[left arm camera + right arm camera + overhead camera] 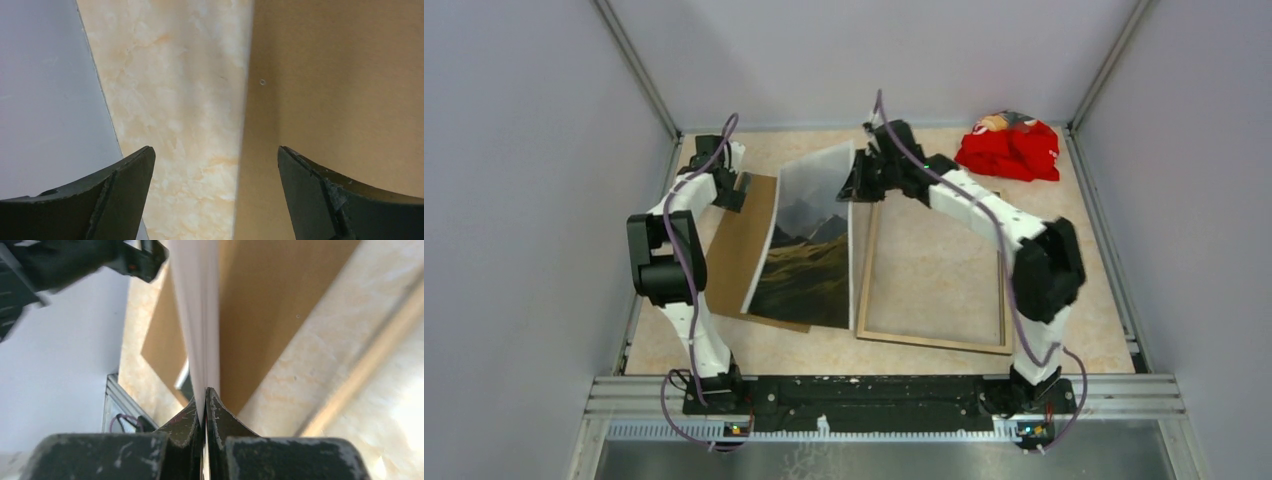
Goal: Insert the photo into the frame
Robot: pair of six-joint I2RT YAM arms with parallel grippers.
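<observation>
The photo (809, 240), misty mountains over dark green hills, is tilted up on its right side, its lower left edge resting on the brown board. My right gripper (856, 175) is shut on the photo's far right corner; in the right wrist view the white sheet (200, 330) runs edge-on out of the closed fingertips (217, 412). The frame (932, 340) lies flat with its tan wood side up, right of the photo. My left gripper (739, 190) stands open over the board's far left edge, holding nothing; its fingers (310, 185) straddle the board's edge.
A plain brown backing board (742, 245) lies under and left of the photo, seen also under the left gripper (340, 90). A red crumpled cloth (1009, 148) sits at the back right corner. Grey walls close in left, right and back.
</observation>
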